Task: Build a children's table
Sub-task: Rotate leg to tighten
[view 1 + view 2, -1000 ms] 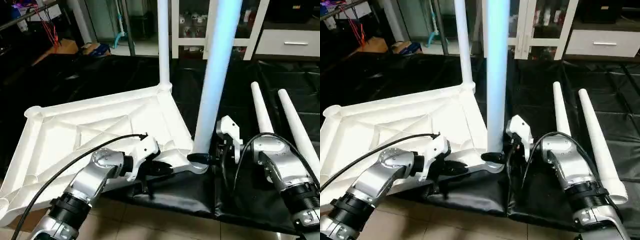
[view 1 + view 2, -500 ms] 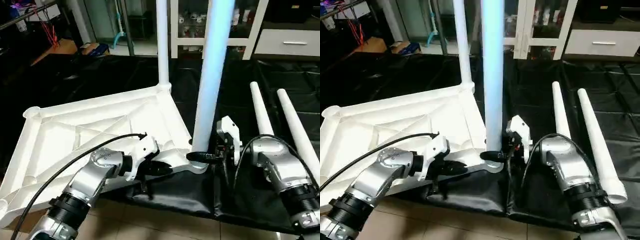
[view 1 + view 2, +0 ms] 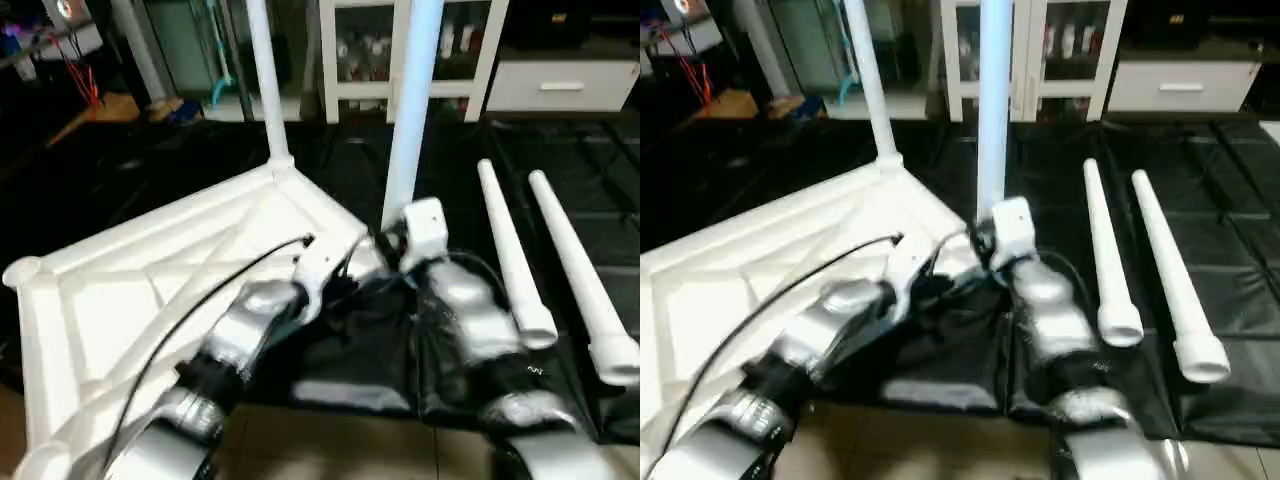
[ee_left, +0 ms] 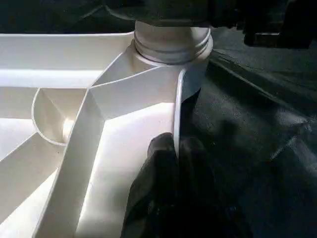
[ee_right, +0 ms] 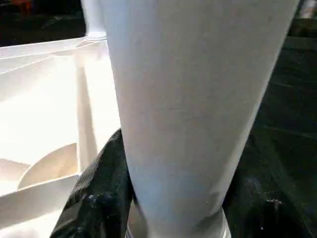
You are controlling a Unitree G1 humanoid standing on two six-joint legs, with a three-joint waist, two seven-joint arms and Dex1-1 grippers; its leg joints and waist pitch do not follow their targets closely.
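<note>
Tabletop: white ribbed square plastic tabletop point(image 3: 150, 290) lies underside up on black sheet point(image 3: 350, 350).
Left gripper point(image 4: 173, 148): I keep its fingers pinched on the tabletop's rim.
Right gripper point(image 5: 163, 198): I've narrowed its jaws around the upright white tapered leg point(image 3: 405, 140) at its corner socket point(image 4: 171, 42).
Meaning: leg seating, I judge.
Spare legs point(image 3: 515, 255): lying right.

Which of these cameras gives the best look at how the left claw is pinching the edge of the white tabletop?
The left wrist view: the left gripper is shut on the thin side wall of the tabletop, just below a fitted leg. The head views are blurred there, with the forearm covering the pinch.
</note>
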